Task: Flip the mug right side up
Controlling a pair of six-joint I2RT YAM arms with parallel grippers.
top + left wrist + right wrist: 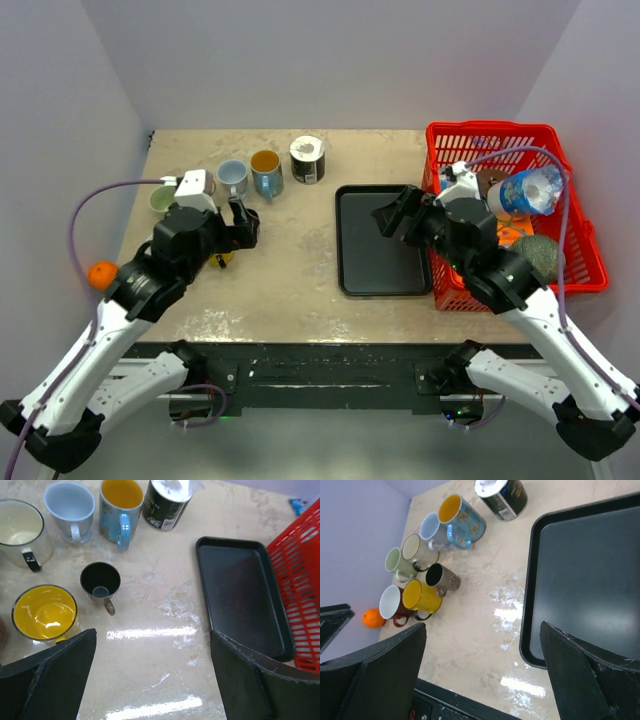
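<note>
A small dark mug with a brown-grey outside stands upright on the table, its mouth up and its handle pointing toward the near edge. It stands apart from my left gripper, which hangs open above bare tabletop a little nearer and to the right, nothing between its fingers. From above, that gripper covers most of the mug. My right gripper hovers open and empty over the tray.
Around the dark mug stand a yellow mug, a cream mug, a light blue mug, a blue mug with yellow inside and a black container with a white top. Right: black tray, red basket. Far left: orange.
</note>
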